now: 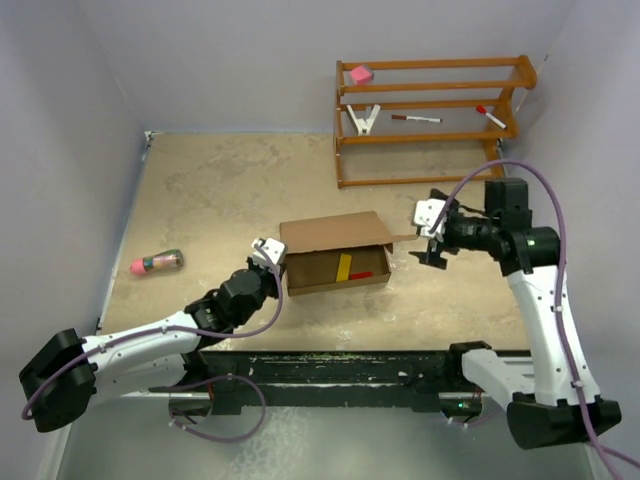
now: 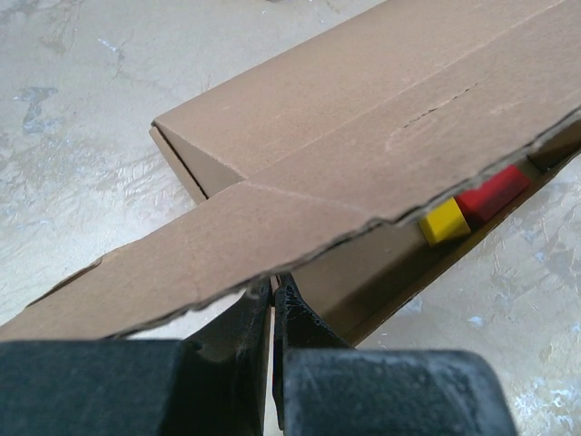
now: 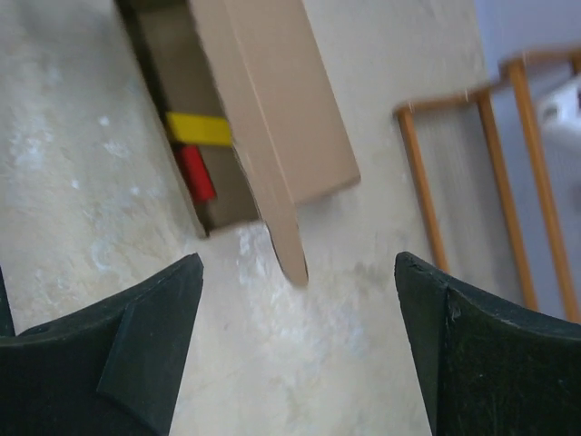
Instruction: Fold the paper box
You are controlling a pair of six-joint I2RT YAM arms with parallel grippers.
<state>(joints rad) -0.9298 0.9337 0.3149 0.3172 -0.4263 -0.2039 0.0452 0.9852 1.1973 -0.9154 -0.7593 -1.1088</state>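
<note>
Brown corrugated cardboard, plain on every face you can see, makes up the paper box, which sits open near the middle of the table. Its lid is tilted up along the far side. Inside it lie a yellow block and, just right of that, a red block; neither shows any lettering.

Your left gripper is at the box's left end with its fingers pressed together. Their tips are hidden under the ragged edge of the cardboard, so you cannot tell whether a wall is pinched between them.

Your right gripper hangs just beyond the box's right end, spread wide and holding nothing. The side flap sticks out toward it, close but apart.

Beyond the box and to its right stands a wooden rack, with bare tabletop between the two. Well to the box's left a bottle with a pink end lies on its side; its label is too small to read.
</note>
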